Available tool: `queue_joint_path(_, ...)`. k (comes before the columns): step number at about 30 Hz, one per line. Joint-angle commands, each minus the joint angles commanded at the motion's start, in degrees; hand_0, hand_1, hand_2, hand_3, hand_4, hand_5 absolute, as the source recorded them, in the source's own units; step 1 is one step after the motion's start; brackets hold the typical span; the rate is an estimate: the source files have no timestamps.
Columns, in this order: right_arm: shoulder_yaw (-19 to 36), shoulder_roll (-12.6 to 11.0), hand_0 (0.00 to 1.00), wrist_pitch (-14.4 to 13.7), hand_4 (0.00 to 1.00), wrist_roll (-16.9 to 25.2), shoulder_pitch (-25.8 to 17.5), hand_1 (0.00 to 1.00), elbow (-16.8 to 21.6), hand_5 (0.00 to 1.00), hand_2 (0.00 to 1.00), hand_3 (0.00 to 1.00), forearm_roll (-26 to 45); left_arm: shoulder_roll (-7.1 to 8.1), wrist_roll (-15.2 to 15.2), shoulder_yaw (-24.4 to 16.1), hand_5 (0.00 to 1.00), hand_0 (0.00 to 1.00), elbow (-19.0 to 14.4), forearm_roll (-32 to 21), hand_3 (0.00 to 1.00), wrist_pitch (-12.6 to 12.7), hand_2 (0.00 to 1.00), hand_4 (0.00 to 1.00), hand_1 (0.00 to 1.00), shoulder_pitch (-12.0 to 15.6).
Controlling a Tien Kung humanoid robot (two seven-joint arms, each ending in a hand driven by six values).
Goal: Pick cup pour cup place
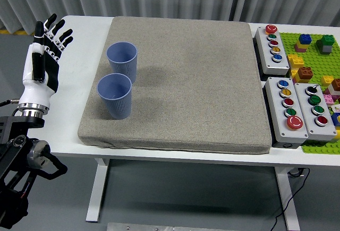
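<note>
Out at the far left, the left hand [43, 50] was raised beside the table [90, 40], fingers spread and straight, holding nothing at all. It stood apart from the cups, off the mat's left edge, palm turned inward. The right hand was nowhere to be seen.

Moving right, onto the grey mat [202, 82]: two blue ribbed cups, both upright, set on the mat's left side. The near cup [115, 95] sat just in front of the far cup [122, 61], very close together, though whether they touched I couldn't say. Whether either held anything couldn't be made out from above.

So where did the job stand? By the look of it, right at the start. No cup was lifted, no cup was tilted, nothing was gripped. The pick, the pour and the set-down all appeared still to do.

Further right, the mat's middle and right side lay bare. Beyond its right edge came three button boxes [273, 43], one at the back and two side by side nearer the front. And at the far right, one green brick plate [313, 56] carrying a scatter of coloured bricks.
</note>
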Motion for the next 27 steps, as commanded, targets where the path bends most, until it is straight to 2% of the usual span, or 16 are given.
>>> queue_joint_path(5, 0.06, 0.00, 0.647, 0.01, 0.002, 0.03, -0.06, 0.637, -0.01, 0.076, 0.552, 0.591, 0.00, 0.27, -0.13, -0.45, 0.998, 0.837, -0.09, 0.48, 0.943, 0.29, 0.939, 0.934, 0.825, 0.85)
queue_joint_path(6, 0.16, 0.00, 0.647, 0.05, 0.002, 0.06, -0.06, 0.637, -0.03, 0.078, 0.551, 0.591, -0.20, 0.52, -0.25, -0.74, 0.998, 0.837, -0.29, 0.73, 0.948, 0.69, 0.940, 0.961, 0.825, 1.64)
queue_joint_path(11, 0.68, -0.03, 0.647, 0.32, 0.002, 0.03, 0.02, 0.637, 0.00, 0.078, 0.551, 0.591, -1.27, 1.90, -0.55, -0.45, 0.998, 0.837, -2.16, 2.17, 0.948, 1.64, 0.940, 0.961, 0.825, 5.14)
queue_joint_path(12, 0.73, -0.05, 0.647, 0.37, 0.002, 0.03, 0.05, 0.637, 0.01, 0.081, 0.551, 0.591, -1.40, 2.22, -0.58, 0.01, 0.873, 0.843, -2.42, 2.97, 0.998, 1.92, 0.971, 0.998, 0.838, 5.95)
queue_joint_path(17, 0.82, -0.11, 0.647, 0.57, 0.002, 0.03, 0.06, 0.637, 0.01, 0.081, 0.551, 0.591, -1.91, 3.81, -0.82, 2.55, 0.873, 0.843, -3.51, 7.64, 0.998, 3.02, 0.971, 0.998, 0.838, 9.91)
queue_joint_path(18, 0.84, -0.12, 0.647, 0.58, 0.002, 0.04, 0.05, 0.637, 0.01, 0.078, 0.551, 0.591, -1.97, 4.11, -0.83, 3.05, 0.673, 0.883, -3.70, 8.51, 0.998, 3.22, 0.998, 0.998, 0.877, 10.57)
queue_joint_path(23, 0.94, -0.13, 0.647, 0.72, 0.002, -0.01, -0.17, 0.637, 0.04, 0.078, 0.551, 0.591, -2.31, 4.82, -0.48, 5.13, 0.673, 0.883, -3.48, 13.38, 0.998, 4.26, 0.998, 0.998, 0.877, 12.43)
queue_joint_path(24, 0.95, -0.13, 0.647, 0.74, 0.002, -0.01, -0.20, 0.637, 0.04, 0.078, 0.551, 0.591, -2.36, 4.79, -0.47, 5.33, 0.531, 0.919, -3.26, 14.12, 0.998, 4.54, 0.998, 0.998, 0.911, 12.46)
queue_joint_path(27, 0.96, -0.11, 0.647, 0.85, 0.002, -0.02, -0.28, 0.637, 0.03, 0.078, 0.551, 0.591, -2.70, 4.46, -0.21, 5.89, 0.531, 0.919, -2.00, 15.85, 0.998, 5.02, 0.998, 0.998, 0.911, 12.38)
